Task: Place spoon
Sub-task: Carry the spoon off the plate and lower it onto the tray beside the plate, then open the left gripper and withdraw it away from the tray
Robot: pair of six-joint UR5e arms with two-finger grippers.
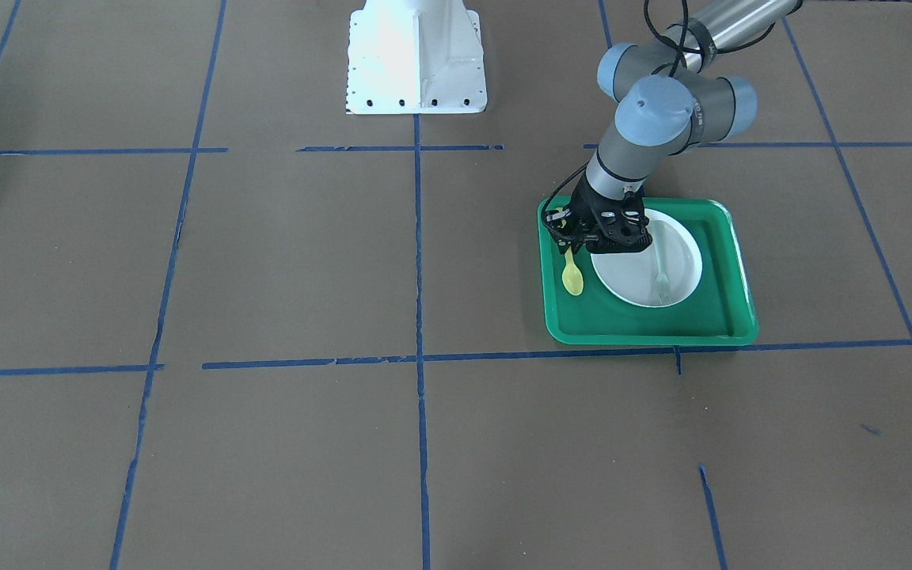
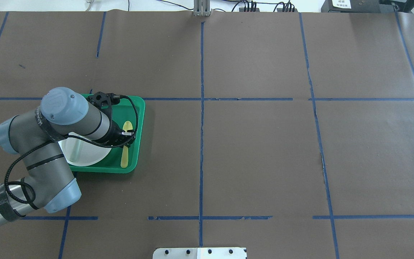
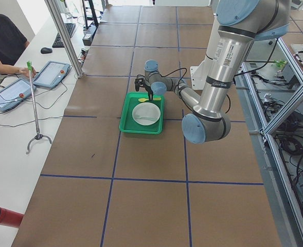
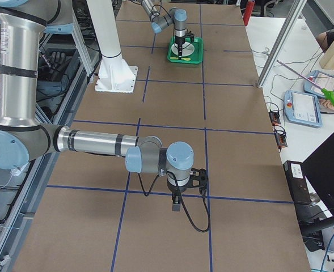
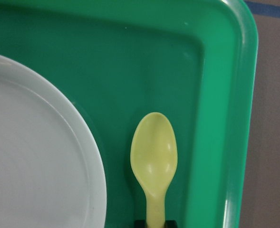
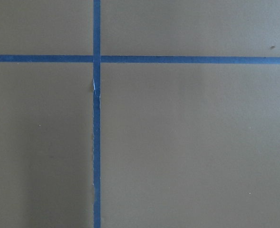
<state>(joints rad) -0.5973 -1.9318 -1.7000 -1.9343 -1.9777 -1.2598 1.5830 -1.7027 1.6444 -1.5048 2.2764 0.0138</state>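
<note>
A green tray point(image 1: 646, 332) sits on the brown-papered bench point(image 1: 266, 261) and holds three things. A white plate point(image 1: 630, 277) fills most of the tray's floor. A pale fork point(image 1: 659, 261) lies across the plate, well apart from the tray's wall. The spoon point(image 1: 573, 279), pale yellow, lies in the tray on the strip of green floor between the plate's rim and the tray wall that faces the middle of the bench. The left wrist view shows it bowl-up and clear of the plate by a thin green gap. Its bowl points to the tray's far edge, away from the robot.

The left claw point(image 2: 125, 139) stands over the spoon's handle inside the tray, its body also hanging over the plate's near rim. Its dark tips are opening on both sides of the handle, not pinching it.

A blue tape line point(image 1: 820, 345) runs just beside the tray's far edge. The robot's white mount point(image 1: 416, 59) stands well apart from the tray. The right claw point(image 4: 177, 203) hangs over bare bench far from the tray, near a tape crossing. Whether it is spread or pressed together, I cannot tell.
</note>
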